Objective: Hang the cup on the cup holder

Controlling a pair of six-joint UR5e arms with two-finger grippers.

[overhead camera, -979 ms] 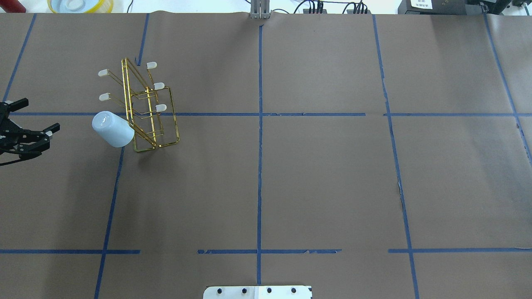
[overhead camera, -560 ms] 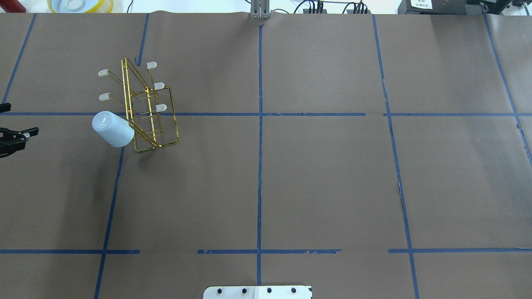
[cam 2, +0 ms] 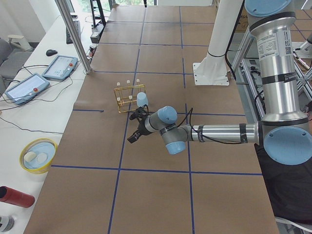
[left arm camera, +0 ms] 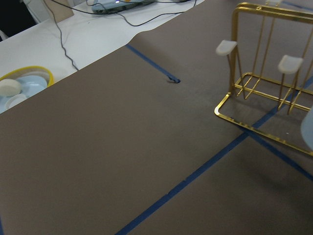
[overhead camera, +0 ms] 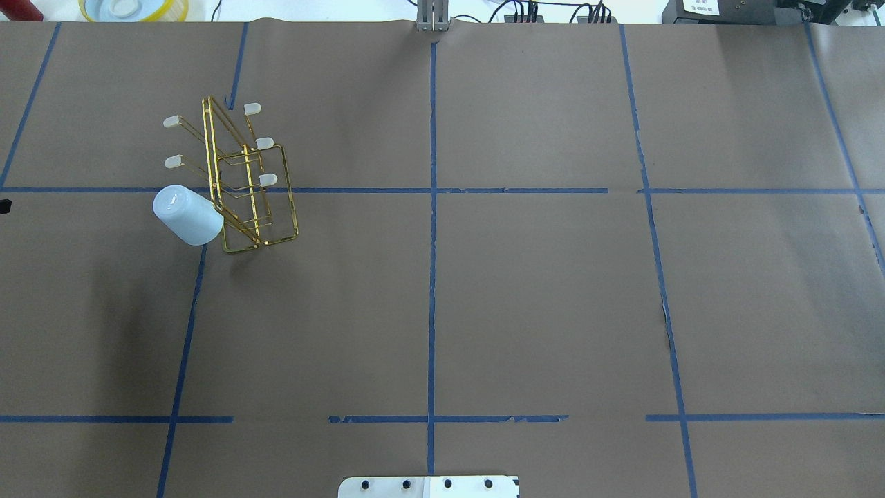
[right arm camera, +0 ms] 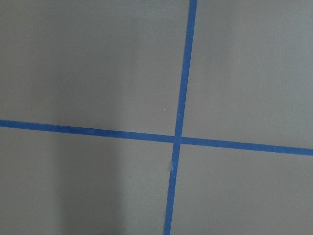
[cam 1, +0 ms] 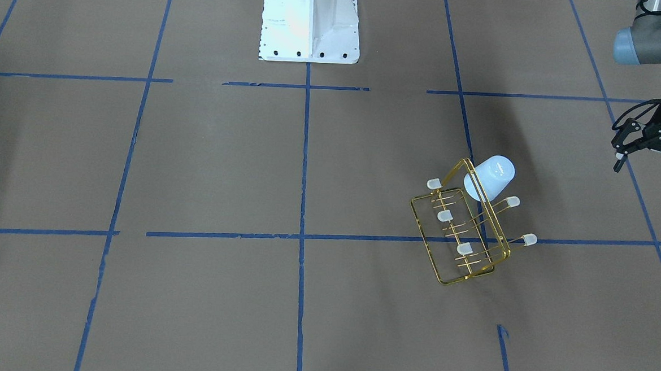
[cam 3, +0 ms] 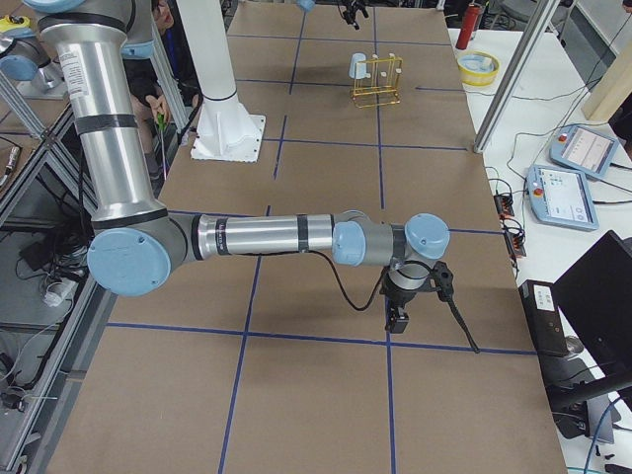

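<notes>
At the robot-side end of the cup holder (cam 1: 463,248), the cup (cam 1: 490,177) sits inverted and tilted against the frame. Left gripper (cam 1: 646,174) is well apart from it, fingers spread wide, holding nothing. Right gripper (cam 3: 399,318): open.

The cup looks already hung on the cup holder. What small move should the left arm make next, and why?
Probably only a small retreat. The cup sits tilted, base up, over one prong of the cup holder; five caps are bare. The left gripper is open, empty and apart from it, so I would move that arm slightly farther aside.
</notes>
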